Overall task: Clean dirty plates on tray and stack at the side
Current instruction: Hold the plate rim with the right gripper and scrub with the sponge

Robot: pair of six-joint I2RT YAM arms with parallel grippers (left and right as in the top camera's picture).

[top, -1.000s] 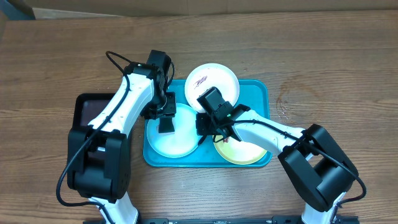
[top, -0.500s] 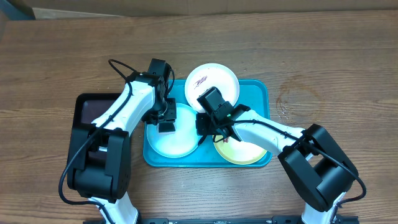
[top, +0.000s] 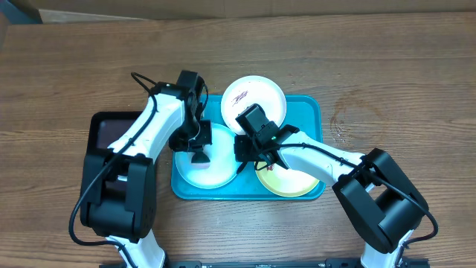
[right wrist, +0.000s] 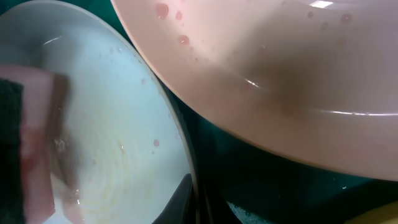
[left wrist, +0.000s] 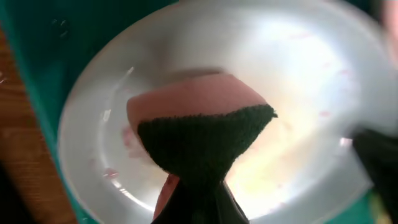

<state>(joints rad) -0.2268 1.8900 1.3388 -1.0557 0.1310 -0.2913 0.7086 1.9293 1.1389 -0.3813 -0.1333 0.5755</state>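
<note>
The turquoise tray (top: 312,112) holds three plates: a white plate (top: 253,95) with brown smears at the back, a pale blue plate (top: 212,170) front left, and a yellow-green plate (top: 294,182) front right. My left gripper (top: 199,153) is shut on a pink sponge with a dark green scouring side (left wrist: 199,130) and presses it onto the pale blue plate (left wrist: 311,93). My right gripper (top: 244,158) is shut on the pale blue plate's right rim (right wrist: 186,155). In the right wrist view the white plate (right wrist: 280,62) fills the top.
A smaller dark tray (top: 104,130) sits left of the turquoise tray, under my left arm. Bare wooden table (top: 387,67) lies to the right and behind. My right arm crosses over the yellow-green plate.
My left gripper has shifted the sponge slightly toward the front over the pale blue plate. The right arm has not moved.
</note>
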